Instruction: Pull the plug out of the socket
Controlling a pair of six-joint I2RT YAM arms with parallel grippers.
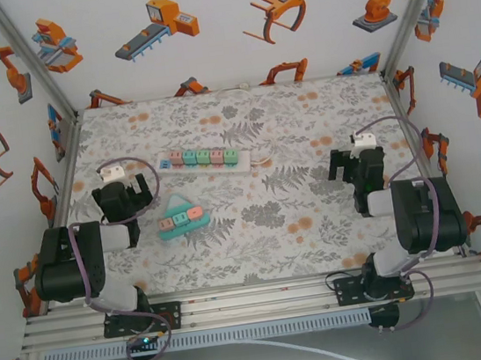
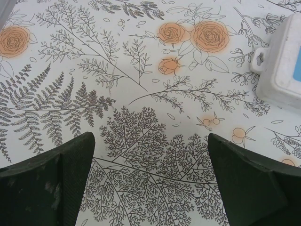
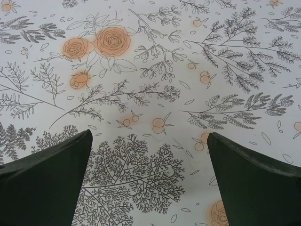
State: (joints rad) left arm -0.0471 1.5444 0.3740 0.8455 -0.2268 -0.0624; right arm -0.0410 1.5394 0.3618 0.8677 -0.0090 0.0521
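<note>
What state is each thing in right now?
left gripper: open, holding nothing
right gripper: open, holding nothing
white power strip: flat on the table, untouched
teal block: flat on the table, untouched, apart from the strip

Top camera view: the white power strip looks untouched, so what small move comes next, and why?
Probably ease the left gripper forward and right toward the white power strip. Both grippers' jaws stand open, holding nothing; the strip's end lies just ahead-right of the left one, while the right gripper sits farther away.
</note>
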